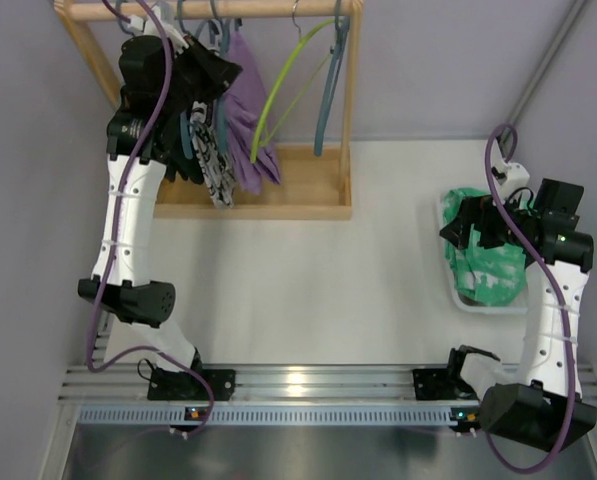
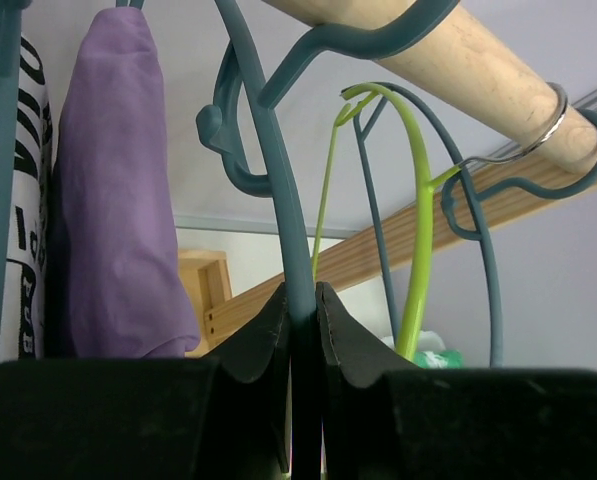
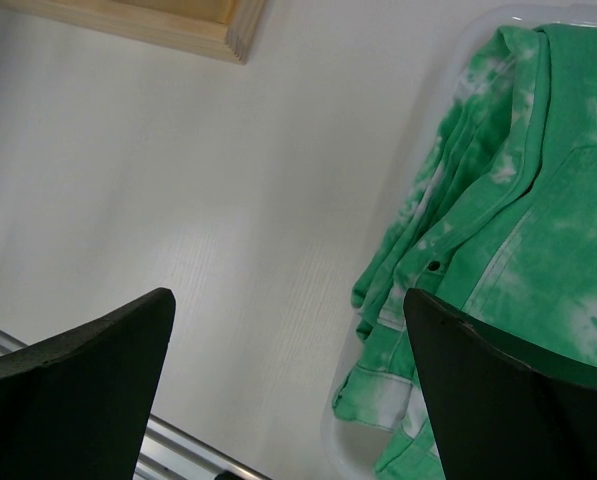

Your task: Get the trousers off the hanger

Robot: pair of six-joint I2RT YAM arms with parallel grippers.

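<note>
The left gripper (image 2: pixel 300 310) is raised to the wooden rail (image 2: pixel 478 70) of the rack, its fingers clenched on the sloping arm of a teal hanger (image 2: pixel 278 180). Just beside that hanger hang the purple trousers (image 2: pixel 118 200), and next to them, at the edge of the wrist view, the black-printed white trousers (image 2: pixel 28 200); both are draped over hangers on the rail. A plain black pair cannot be told apart from the dark arm in the top view. A lime hanger (image 2: pixel 418 230) and another teal one further along the rail look bare. The right gripper (image 3: pixel 286 295) hovers with its fingers spread wide and empty beside the green-and-white trousers (image 3: pixel 518 200), which lie in a tray (image 1: pixel 448 270) on the table (image 1: pixel 308 290). As I judge it, the job is barely begun: only the green-and-white trousers visibly lie off the rack, and the purple and printed pairs have yet to be pulled free
</note>
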